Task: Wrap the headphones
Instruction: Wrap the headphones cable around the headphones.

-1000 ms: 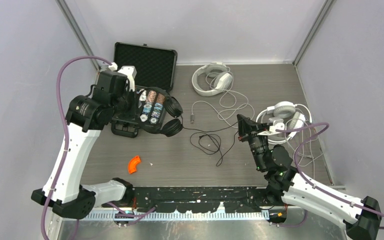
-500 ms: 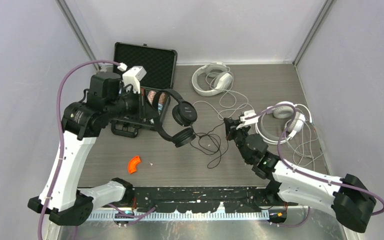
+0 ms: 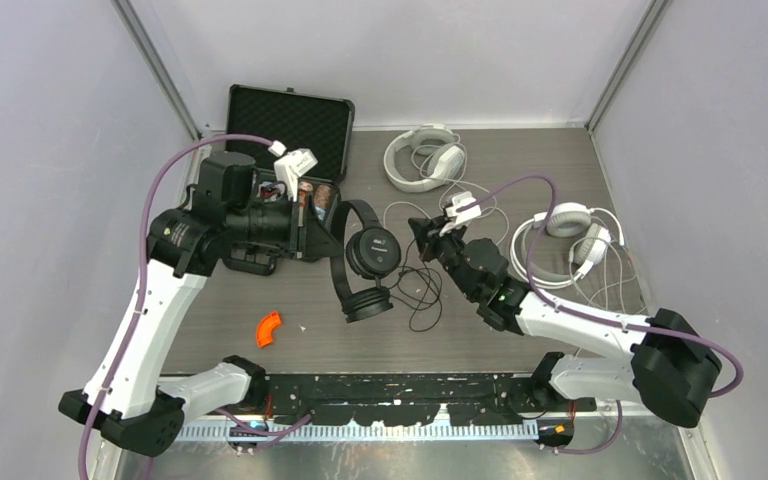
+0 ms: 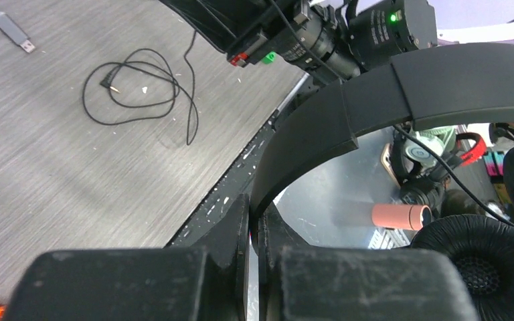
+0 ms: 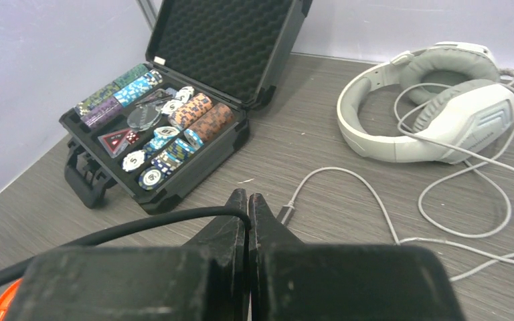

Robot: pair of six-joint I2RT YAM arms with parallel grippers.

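Black headset [image 3: 370, 255] pinched at headband [image 4: 401, 87] by left gripper [image 4: 255, 217]; right gripper [image 5: 248, 204] clamped on its thin cord [image 5: 140, 225]. Best: draw cord taut, loop evenly around headband.

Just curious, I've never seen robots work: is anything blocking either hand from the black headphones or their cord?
Nothing visible does. The left hand is shut on the black headphones at the headband, the right hand on their thin black cord. The chip case and white headsets lie apart.
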